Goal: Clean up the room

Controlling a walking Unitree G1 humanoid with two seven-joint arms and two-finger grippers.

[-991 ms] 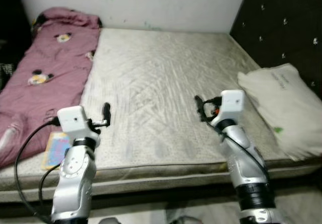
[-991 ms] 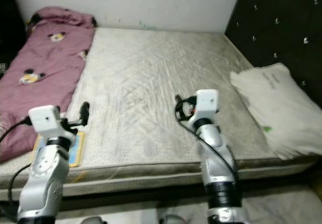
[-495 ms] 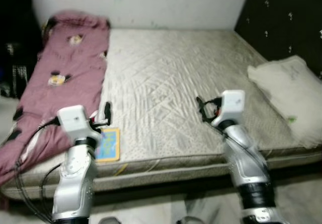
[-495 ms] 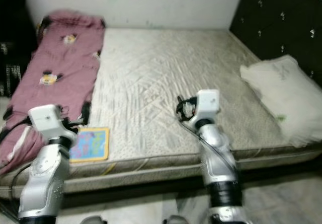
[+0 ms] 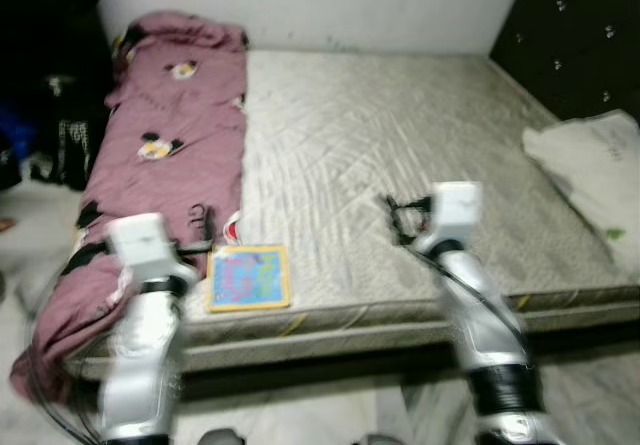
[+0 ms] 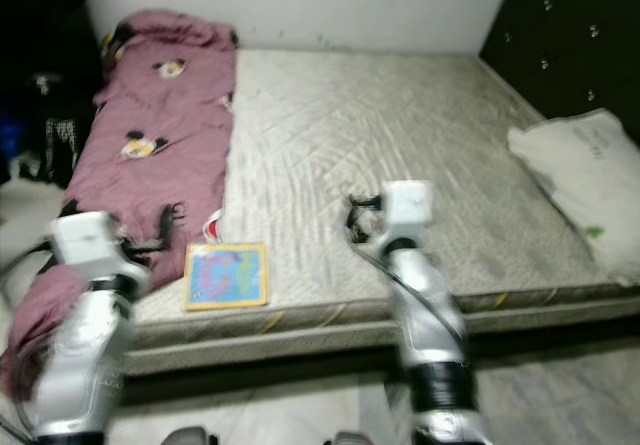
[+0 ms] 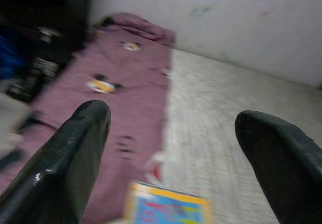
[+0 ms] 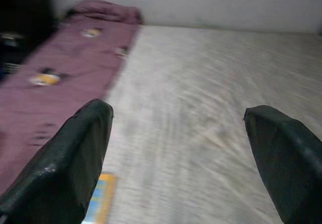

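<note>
A colourful picture book (image 5: 248, 277) lies flat on the grey mattress (image 5: 400, 125), close to its front edge and beside a pink cartoon-print blanket (image 5: 160, 155). My left gripper (image 5: 203, 227) is raised just left of the book, over the blanket's edge. It is open, and nothing sits between its fingers (image 7: 83, 148). My right gripper (image 5: 397, 220) hovers above the mattress's front middle, also open and holding nothing. Under the right gripper's fingers (image 8: 75, 158) only bare mattress appears. A white pillow (image 5: 590, 165) rests at the right end of the bed.
A dark studded headboard (image 5: 580, 35) rises at the right. A pale wall runs behind the bed. Dark clutter (image 5: 50, 115) stands on the floor left of the bed. Light floor (image 5: 330, 410) lies between me and the bed. The pictures are blurred.
The whole picture has slid right, so the camera has turned left. The book, earlier half hidden behind my left arm, now shows fully. Both arms have moved level along with the camera.
</note>
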